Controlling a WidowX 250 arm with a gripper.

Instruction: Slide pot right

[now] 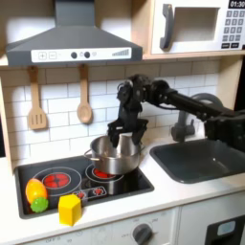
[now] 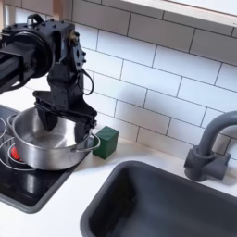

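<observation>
Setting: toy kitchen with a white tiled wall, a grey range hood [image 1: 67, 40] and a microwave [image 1: 196, 27] above; a wooden spatula [image 1: 36, 103] and a wooden spoon [image 1: 84, 99] hang on the wall in the first exterior view.
Bench: white bench [image 1: 182, 196] carrying a black stove top [image 1: 57, 187] with red burner rings and a dark sink [image 2: 171, 204] with a grey tap [image 2: 211, 148].
Pot: shiny silver pot [image 2: 42, 148] sits on the stove top, on the burner nearer the sink, at the first exterior view's right of the two burners; a small loop handle sticks out toward the sink.
Pot contents: nothing can be seen inside it; the inner wall only mirrors the surroundings.
Tool: black tool [image 2: 63, 116] hangs straight over the pot, its two fingers spread apart and reaching down into the pot's opening, one near the rim on the sink side; whether they press the rim, I cannot tell.
Sink contents: basin looks bare and dark in both exterior views.
Other things: a green block [image 2: 106, 142] stands on the bench against the wall, just beside the pot on the sink side; a yellow block [image 1: 70, 209] and a yellow-and-green toy piece [image 1: 36, 194] lie at the stove's front edge in the first exterior view, well apart from the pot.
</observation>
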